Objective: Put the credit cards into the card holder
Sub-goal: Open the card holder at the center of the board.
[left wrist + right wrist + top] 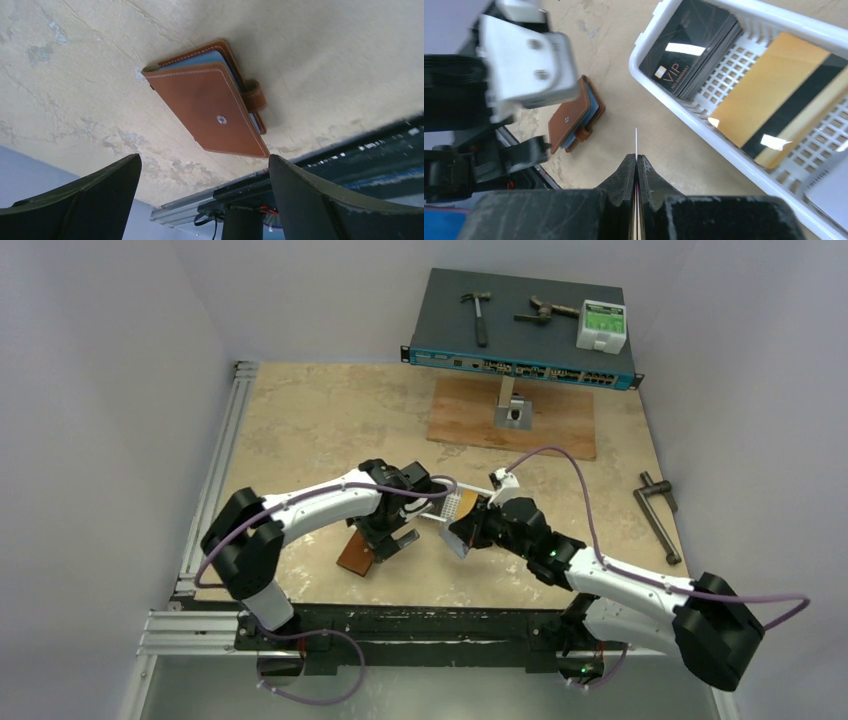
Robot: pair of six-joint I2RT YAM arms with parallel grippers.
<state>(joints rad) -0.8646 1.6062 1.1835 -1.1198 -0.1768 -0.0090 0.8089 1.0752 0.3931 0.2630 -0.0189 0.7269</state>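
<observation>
The brown leather card holder (357, 553) lies folded on the table near the front edge, with a bluish card edge showing inside it in the left wrist view (210, 107). My left gripper (397, 537) hovers just above and beside it, open and empty (205, 159). My right gripper (468, 533) is shut on a thin card seen edge-on (636, 141), held above the table between the holder (574, 117) and the white slotted tray (724, 145). The tray holds black VIP cards (689, 47), an orange-yellow card (769, 95) and a white-grey card (829, 195).
A network switch (520, 335) at the back carries a hammer (480, 315), another tool (545, 310) and a white box (601, 325). A wooden board (470, 420) with a metal bracket (513, 410) lies before it. A metal clamp (657, 515) lies at the right.
</observation>
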